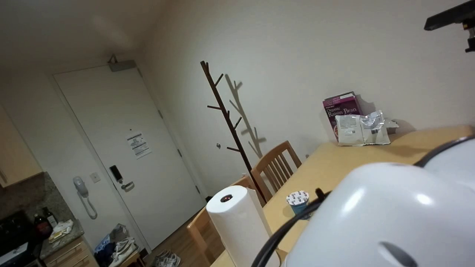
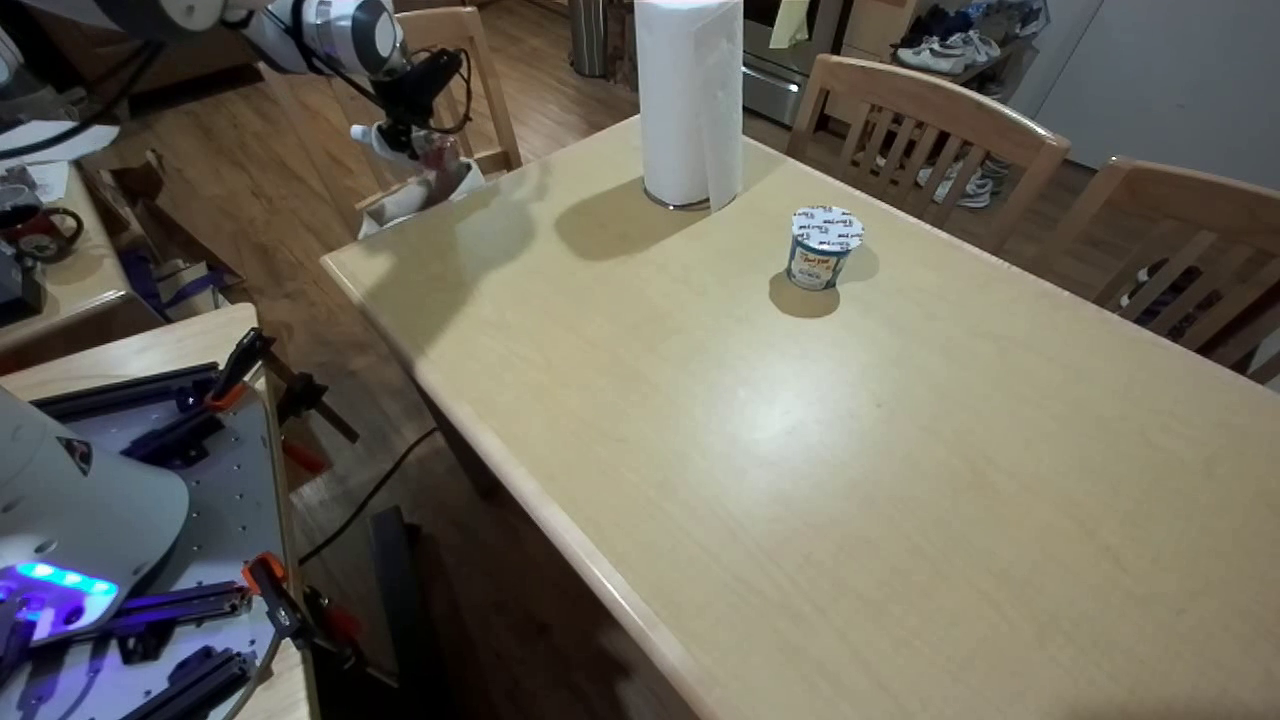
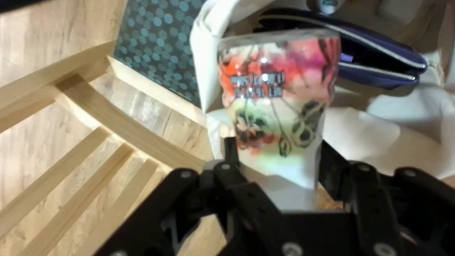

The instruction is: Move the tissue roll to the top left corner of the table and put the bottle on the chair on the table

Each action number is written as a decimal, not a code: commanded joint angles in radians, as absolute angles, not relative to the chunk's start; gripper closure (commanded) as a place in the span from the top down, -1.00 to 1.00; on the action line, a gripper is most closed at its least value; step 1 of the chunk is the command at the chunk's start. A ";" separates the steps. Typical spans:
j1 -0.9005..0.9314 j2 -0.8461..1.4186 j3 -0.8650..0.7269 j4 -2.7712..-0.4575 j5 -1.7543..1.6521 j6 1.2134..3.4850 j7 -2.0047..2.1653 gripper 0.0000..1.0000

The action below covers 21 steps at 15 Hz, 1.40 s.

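Tissue roll at bottom centre in an exterior view, blue cup to its upper right! And in an exterior view it stands upright at top centre on the table, arm upper left. Wrist view: the claw grips the flowery bottle, just right of centre, navy pouch upper right!

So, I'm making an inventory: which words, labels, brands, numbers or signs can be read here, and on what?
"Organic Raisin Bran": on the box.
Bottle: print too blurred to read.
Cup: lid and side print too small.
Packet: print too small.
Door notice: too small.
Base sticker: too small.
Anything else: nothing I can read.
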<state>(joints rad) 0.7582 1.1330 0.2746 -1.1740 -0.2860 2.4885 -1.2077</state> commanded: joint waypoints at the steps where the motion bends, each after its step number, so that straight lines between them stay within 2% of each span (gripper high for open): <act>1: 0.763 0.936 0.251 -1.381 -0.297 2.609 -1.082 -0.43; 4: 0.816 0.796 0.173 -1.507 -0.335 2.734 -0.912 -0.43; 6: 0.873 0.716 0.111 -1.580 -0.368 2.737 -0.828 -0.43; 7: 0.809 0.839 0.193 -1.427 -0.369 2.702 -0.898 0.07; 12: 0.839 0.748 0.159 -1.531 -0.385 2.701 -0.837 0.07; 13: 0.838 0.748 0.156 -1.533 -0.386 2.701 -0.837 -0.43; 16: 0.717 0.711 0.275 -1.615 -0.323 2.912 -0.864 -0.43; 21: 0.582 0.599 0.346 -1.878 -0.317 3.325 -0.768 -0.43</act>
<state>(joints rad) 0.6479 0.7000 0.3125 -1.6816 -0.3371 3.1301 -0.8299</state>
